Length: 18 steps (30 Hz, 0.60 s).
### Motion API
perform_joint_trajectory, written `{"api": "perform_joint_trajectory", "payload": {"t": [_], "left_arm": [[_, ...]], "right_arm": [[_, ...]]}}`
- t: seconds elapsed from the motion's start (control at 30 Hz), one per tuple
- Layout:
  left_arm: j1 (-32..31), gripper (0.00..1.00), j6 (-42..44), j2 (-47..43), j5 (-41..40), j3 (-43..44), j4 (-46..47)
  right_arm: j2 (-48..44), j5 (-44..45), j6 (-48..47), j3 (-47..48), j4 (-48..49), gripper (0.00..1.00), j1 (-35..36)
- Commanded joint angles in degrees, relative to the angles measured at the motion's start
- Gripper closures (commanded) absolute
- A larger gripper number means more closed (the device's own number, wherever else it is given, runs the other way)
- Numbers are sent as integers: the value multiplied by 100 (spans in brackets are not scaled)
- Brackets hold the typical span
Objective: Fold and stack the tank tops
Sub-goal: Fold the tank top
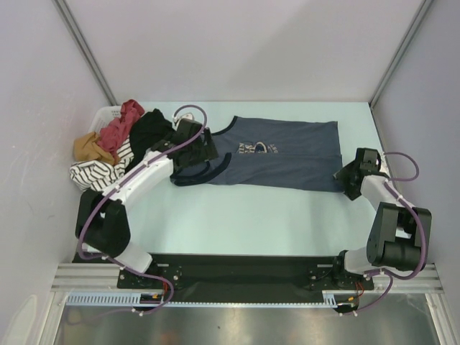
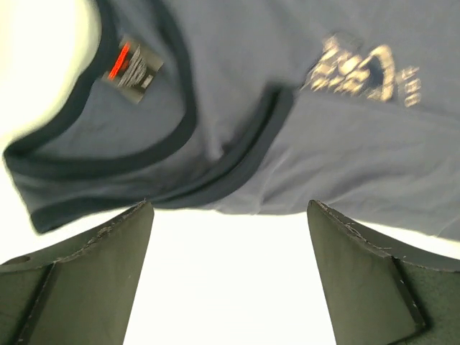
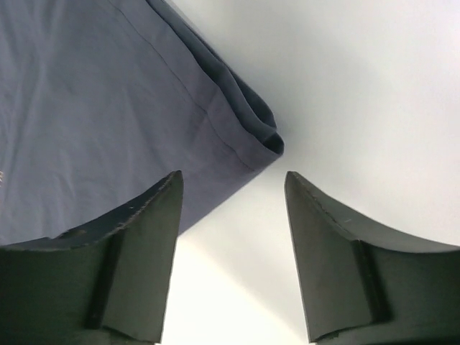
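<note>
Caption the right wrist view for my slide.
Open right gripper hovers at the folded corner of the blue-grey tank top.

A pale mint table (image 1: 237, 223) sits between plain lilac-grey walls (image 1: 237, 43) — metal posts (image 1: 85, 50) at the back corners. The light is even; an aluminium rail (image 1: 72, 277) edges the near side.

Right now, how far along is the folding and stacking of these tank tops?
Early days. The blue-grey tank top lies flat on the table, its near side seemingly folded over once. Both sets of jaws stand open and empty at its ends, so nothing is held. Left: finishing that fold, then the other tops, crumpled in the clothes heap at the left. No stack yet.
</note>
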Motion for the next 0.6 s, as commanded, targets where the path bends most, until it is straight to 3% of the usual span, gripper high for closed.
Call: {"api": "perform_joint_trajectory", "payload": {"t": [0.0, 0.1, 0.23, 0.33, 0.37, 0.47, 0.57], "left_arm": [[261, 7, 35, -510, 333, -472, 166], [420, 7, -80, -818, 404, -806, 193], [482, 7, -421, -1346, 369, -1394, 455], [482, 7, -563, -1715, 404, -1913, 605], [482, 7, -590, -1768, 326, -2062, 580], [499, 8, -590, -1918, 63, -2230, 405], [656, 10, -695, -1927, 35, -2405, 333]], "right_arm": [[-95, -231, -23, -102, 241, 33, 26], [98, -249, 82, -190, 347, 31, 26], [327, -12, 241, -252, 461, 37, -9], [582, 41, 329, -226, 523, 56, -105], [635, 41, 346, -217, 514, 73, -158], [705, 6, 364, -217, 462, 100, -378], [513, 260, 408, -278, 330, 100, -492]]}}
